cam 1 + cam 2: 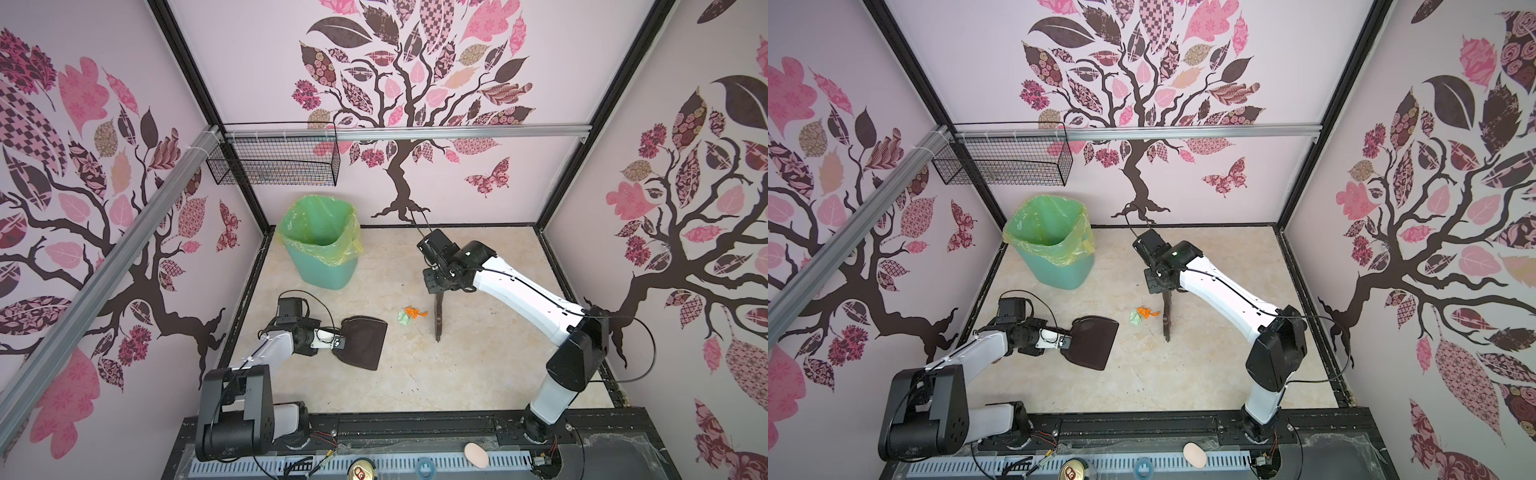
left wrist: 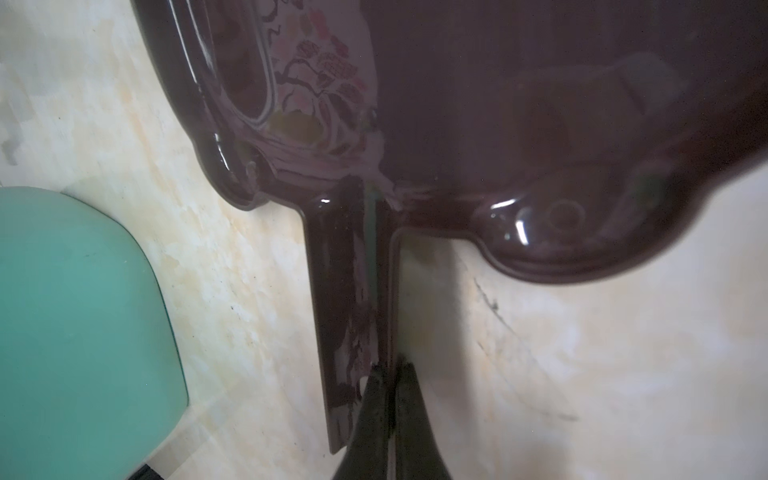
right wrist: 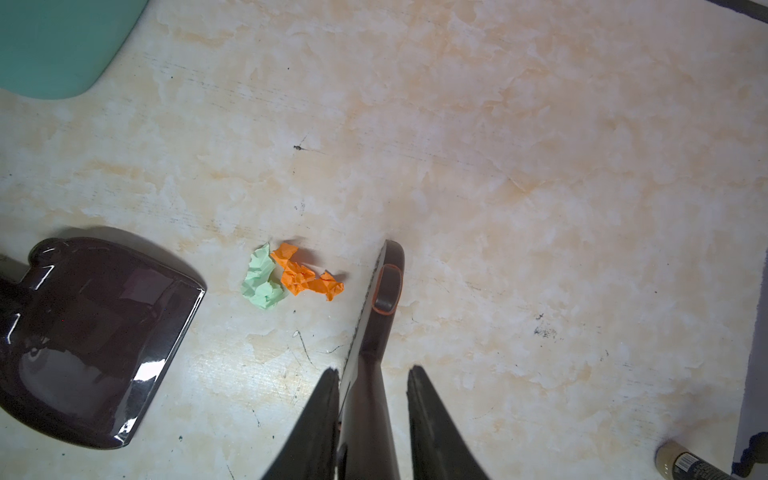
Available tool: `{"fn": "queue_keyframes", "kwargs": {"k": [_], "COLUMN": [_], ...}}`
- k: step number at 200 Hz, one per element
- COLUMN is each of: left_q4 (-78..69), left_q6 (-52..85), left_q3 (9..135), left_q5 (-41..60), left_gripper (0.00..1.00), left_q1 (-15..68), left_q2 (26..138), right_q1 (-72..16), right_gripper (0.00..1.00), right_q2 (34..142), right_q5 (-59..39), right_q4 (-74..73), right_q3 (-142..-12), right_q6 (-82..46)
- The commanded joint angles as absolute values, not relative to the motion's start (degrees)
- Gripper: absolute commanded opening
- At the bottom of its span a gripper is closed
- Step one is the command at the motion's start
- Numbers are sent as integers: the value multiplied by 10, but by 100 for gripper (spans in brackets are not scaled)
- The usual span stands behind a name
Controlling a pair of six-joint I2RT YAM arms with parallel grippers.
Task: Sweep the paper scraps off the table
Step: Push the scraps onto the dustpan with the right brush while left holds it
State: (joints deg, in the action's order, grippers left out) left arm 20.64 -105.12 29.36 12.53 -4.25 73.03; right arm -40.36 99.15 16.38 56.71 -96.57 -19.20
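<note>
The paper scraps, a pale green wad and orange wads, lie together mid-table. In the right wrist view the paper scraps sit between the dustpan and the brush. My left gripper is shut on the handle of the dark brown dustpan, which lies left of the scraps. My right gripper is shut on the brown brush, just right of the scraps.
A teal bin with a green liner stands at the back left. A black wire basket hangs on the back wall. A can and a pale oval object lie on the front rail.
</note>
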Motion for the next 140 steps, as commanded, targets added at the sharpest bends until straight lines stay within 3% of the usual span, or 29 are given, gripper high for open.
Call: {"fn": "queue_keyframes", "kwargs": {"k": [1,52,102,140], "left_q4": [236,243,271,277], "left_q6": [-1006,-915,-861,-811], "left_q3": [274,276,320,362], "left_q5": [117,23,-58,-91], "left_gripper": [1,1,0,0], "left_q1": [-40,-6,60,96], "left_q2": [694,635,658,687], "right_q1": [-399,-373,-372,-374], "right_gripper": [0,0,0,0], "right_q2": [987,1074,1213,1227], "right_q5": [163,157,153,104], "right_q4": [576,645,767,759], "right_q3": [-983,-1097,-1315,-1307], "right_q6": [-181,-102,-78,-69]}}
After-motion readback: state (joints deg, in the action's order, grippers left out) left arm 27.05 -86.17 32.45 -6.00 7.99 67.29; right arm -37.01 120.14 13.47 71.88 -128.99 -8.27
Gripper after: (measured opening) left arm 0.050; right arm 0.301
